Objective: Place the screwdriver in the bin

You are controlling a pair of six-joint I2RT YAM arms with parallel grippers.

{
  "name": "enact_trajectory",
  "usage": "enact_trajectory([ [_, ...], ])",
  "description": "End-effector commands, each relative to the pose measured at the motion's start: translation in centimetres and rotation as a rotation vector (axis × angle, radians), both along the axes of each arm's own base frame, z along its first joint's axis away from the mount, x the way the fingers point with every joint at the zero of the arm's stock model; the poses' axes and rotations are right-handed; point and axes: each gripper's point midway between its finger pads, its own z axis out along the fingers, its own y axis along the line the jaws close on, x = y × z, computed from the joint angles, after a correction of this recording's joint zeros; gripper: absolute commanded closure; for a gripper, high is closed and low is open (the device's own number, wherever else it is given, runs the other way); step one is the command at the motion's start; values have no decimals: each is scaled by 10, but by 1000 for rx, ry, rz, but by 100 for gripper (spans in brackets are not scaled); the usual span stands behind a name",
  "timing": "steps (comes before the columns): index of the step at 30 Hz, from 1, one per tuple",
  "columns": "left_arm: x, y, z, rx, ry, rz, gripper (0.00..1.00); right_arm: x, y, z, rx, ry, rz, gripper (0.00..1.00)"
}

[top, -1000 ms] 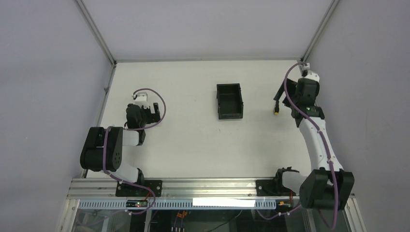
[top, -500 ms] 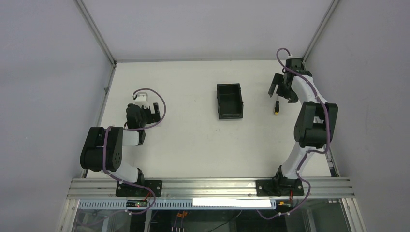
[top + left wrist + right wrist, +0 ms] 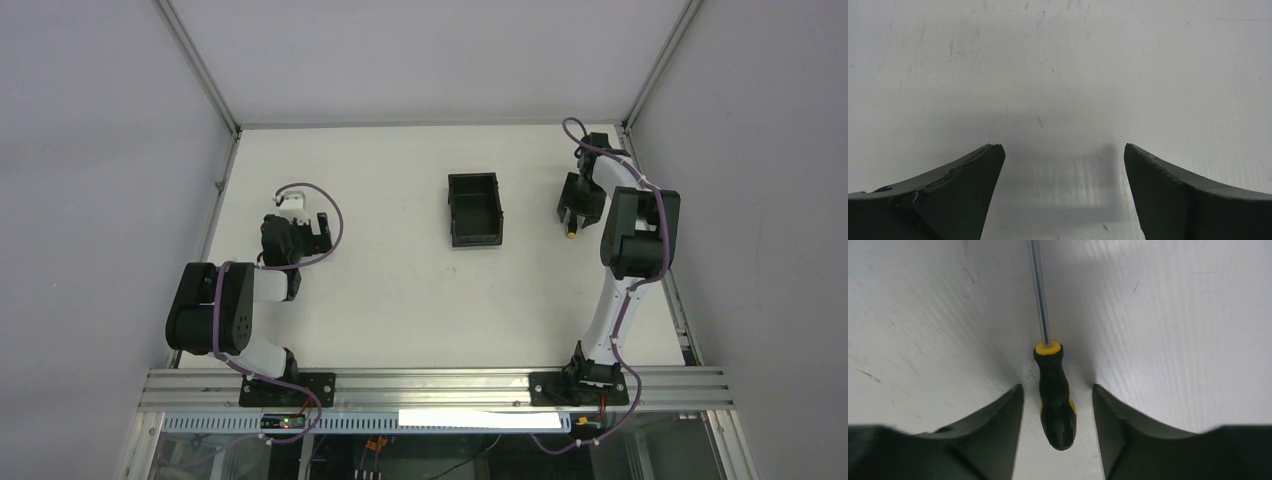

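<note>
Currently, screwdriver [image 3: 1054, 400] lying on table [image 3: 380, 280], well apart from bin [image 3: 452, 210], handle between parted right jaws, left jaws parted too.

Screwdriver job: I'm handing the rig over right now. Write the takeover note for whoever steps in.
Left gripper: open, over the bare table, holding nothing.
Right gripper: open, straddling the handle of the screwdriver, with a gap on each side.
The screwdriver lies flat on the table, to the right of the bin.
Done: right gripper lined up on the handle.
Left: close, lift, carry to the bin, release.
</note>
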Motion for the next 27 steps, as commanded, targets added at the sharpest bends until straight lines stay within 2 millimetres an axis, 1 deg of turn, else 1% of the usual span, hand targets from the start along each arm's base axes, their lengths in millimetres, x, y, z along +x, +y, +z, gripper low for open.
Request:
enact_trajectory([
  [1, 3, -1, 15, -3, -51, -3, 1, 11, -8, 1, -17, -21, 4, 55],
  [3, 3, -1, 15, -3, -51, -3, 1, 11, -9, 1, -19, -25, 3, 68],
  [5, 3, -1, 15, -3, -51, -3, 1, 14, -8, 8, -19, -51, 9, 82],
  [7, 3, -1, 15, -3, -51, -3, 1, 18, -9, 20, -23, -89, 16, 88],
  [11, 3, -1, 15, -3, -52, -3, 1, 23, -10, 57, -44, -173, 51, 93],
  [12, 3, -1, 15, -3, -51, -3, 1, 23, -10, 72, -47, -207, 61, 93],
  [13, 3, -1, 15, -3, -52, -3, 1, 24, -8, 77, -44, -221, 75, 93],
  [15, 3, -1, 15, -3, -52, -3, 1, 23, -4, 102, -39, -280, 94, 93],
  [18, 3, -1, 15, -3, -51, -3, 1, 19, 7, 129, -29, -333, 137, 93],
  [21, 3, -1, 15, -3, -51, -3, 1, 15, 26, 155, -27, -388, 201, 92],
  [24, 3, -1, 15, -3, -52, -3, 1, 11, 58, 177, 4, -445, 303, 92],
  [25, 3, -1, 15, -3, -51, -3, 1, 10, 77, 184, 41, -465, 355, 92],
  [27, 3, -1, 15, -3, -51, -3, 1, 5, 111, 194, 51, -491, 496, 91],
])
